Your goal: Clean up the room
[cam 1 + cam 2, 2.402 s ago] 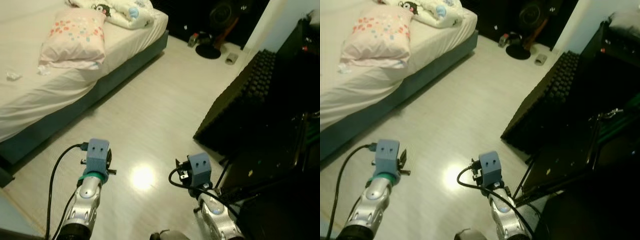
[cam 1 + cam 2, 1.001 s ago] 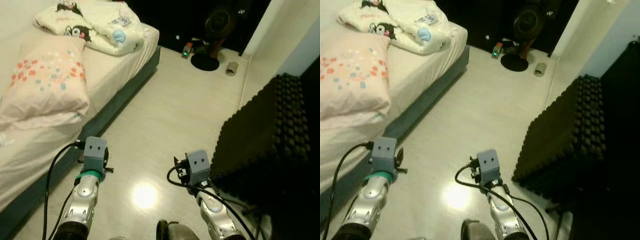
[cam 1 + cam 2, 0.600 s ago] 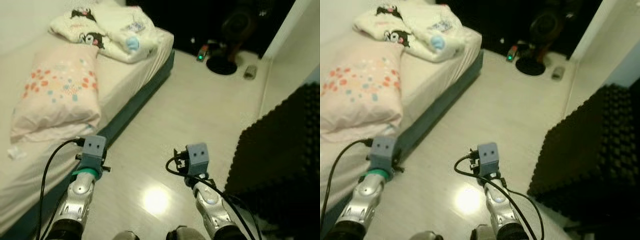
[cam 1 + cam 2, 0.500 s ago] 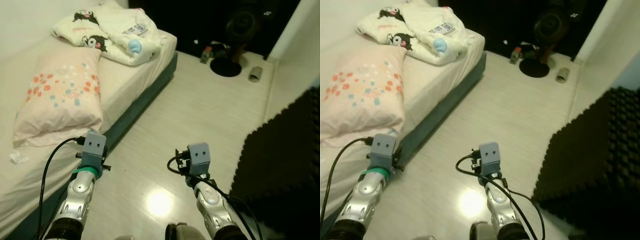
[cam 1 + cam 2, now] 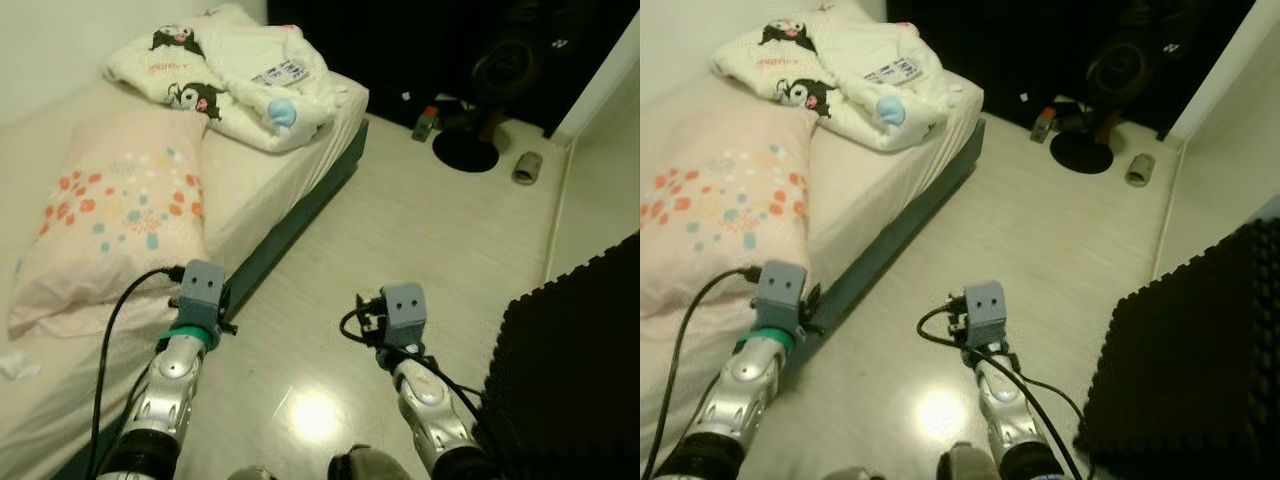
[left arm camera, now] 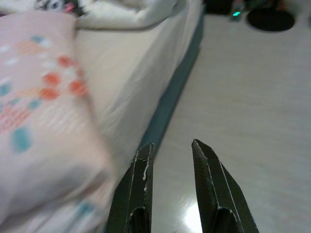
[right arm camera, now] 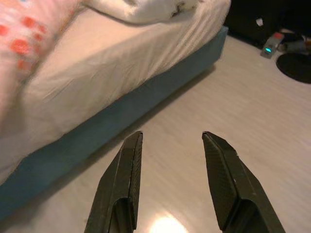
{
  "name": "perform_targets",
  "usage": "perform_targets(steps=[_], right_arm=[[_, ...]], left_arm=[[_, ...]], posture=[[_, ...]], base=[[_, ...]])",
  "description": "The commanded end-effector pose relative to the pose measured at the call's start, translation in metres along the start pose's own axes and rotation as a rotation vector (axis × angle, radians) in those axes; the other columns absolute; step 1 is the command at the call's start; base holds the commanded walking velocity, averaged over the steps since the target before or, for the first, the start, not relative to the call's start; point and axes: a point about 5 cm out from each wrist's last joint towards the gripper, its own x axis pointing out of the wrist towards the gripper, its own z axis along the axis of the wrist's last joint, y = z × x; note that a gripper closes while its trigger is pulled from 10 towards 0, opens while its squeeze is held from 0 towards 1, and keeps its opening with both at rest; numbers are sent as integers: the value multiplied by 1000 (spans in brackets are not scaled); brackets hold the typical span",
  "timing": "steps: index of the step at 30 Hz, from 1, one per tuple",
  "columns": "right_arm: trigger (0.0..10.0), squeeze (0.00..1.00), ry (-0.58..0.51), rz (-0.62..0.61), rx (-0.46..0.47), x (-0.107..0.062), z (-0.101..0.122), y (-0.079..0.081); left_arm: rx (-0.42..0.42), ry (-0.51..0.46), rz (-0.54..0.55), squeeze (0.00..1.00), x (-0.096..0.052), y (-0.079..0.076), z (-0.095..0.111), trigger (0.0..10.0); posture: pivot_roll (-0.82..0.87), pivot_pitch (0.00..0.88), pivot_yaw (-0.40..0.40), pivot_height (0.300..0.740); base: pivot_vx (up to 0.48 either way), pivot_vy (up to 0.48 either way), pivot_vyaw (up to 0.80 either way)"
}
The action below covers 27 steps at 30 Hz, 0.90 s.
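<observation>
Where the cream-sheeted bed with teal base [image 5: 300, 215] stands at left, the pink dotted pillow [image 5: 115, 215] lies beside the left gripper [image 6: 170, 145], fingers apart, holding nothing. Right gripper [image 7: 171, 136]: fingers apart over pale floor [image 5: 420, 230], near the bed's edge. Black foam mat [image 5: 570, 350], far right.

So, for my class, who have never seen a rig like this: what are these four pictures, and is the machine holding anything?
It is a walking humanoid robot tidying a bedroom. Two pictures come from its head, looking down at its silver arms. The other two come from wrist cameras looking along the left gripper and the right gripper; both sets of black fingers are open and hold nothing. A pink dotted pillow and a white cartoon-print blanket lie on the teal-framed bed. A black foam mat lies on the pale floor.
</observation>
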Motion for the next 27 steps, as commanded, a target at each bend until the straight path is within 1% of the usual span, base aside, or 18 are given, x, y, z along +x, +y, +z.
perform_targets(steps=[1,2,3,4,5,6,7,8,9,10,11,13,16,27], right_arm=[[10000,0,-5,-75,-4,2,3,-23],[10000,0,-5,-75,-4,2,3,-23],[10000,0,-11,-101,-13,2,6,-34],[10000,0,-11,-101,-13,2,6,-34],[10000,0,-11,-123,-27,2,8,-45],[10000,0,-11,-123,-27,2,8,-45],[10000,0,-10,-137,-45,0,8,-55],[10000,0,-10,-137,-45,0,8,-55],[10000,0,-8,-149,-60,-1,9,-63],[10000,0,-8,-149,-60,-1,9,-63],[10000,0,-7,-156,-70,-2,10,-69],[10000,0,-8,-156,-75,-2,11,-71],[10000,0,-12,-143,-83,-2,11,-69],[10000,0,-18,-102,-89,0,9,-57]], left_arm=[[16,-14,-57,0,1,-10,5,10000],[16,-14,-57,0,1,-10,5,10000],[23,-32,-72,0,2,-15,9,10000],[23,-32,-72,0,2,-15,9,10000],[28,-47,-83,0,3,-19,13,10000],[28,-47,-83,0,3,-19,13,10000],[28,-58,-88,0,4,-23,16,10000],[28,-58,-88,0,4,-23,16,10000],[26,-64,-90,0,6,-26,17,10000],[26,-64,-90,0,6,-26,17,10000],[24,-68,-90,0,8,-30,19,10000],[21,-71,-88,0,9,-33,19,10000],[15,-72,-84,0,11,-35,21,10000],[25,-53,-67,0,7,-26,17,10000]], posture=[[-22,16,28,740],[-22,16,28,740],[-25,17,26,740],[-25,17,26,740],[-29,17,21,740],[-29,17,21,740],[-26,19,13,740],[-26,19,13,740],[-24,19,10,740],[-24,19,10,740],[-16,20,-1,740],[-21,19,-4,740],[-24,17,-4,740],[-24,20,-2,740]], base=[[401,0,0],[401,0,0],[405,0,0],[405,0,0],[401,0,0],[401,0,0],[401,0,0],[401,0,0],[398,0,0],[398,0,0],[398,0,0],[398,0,0],[394,0,0],[380,0,0]])
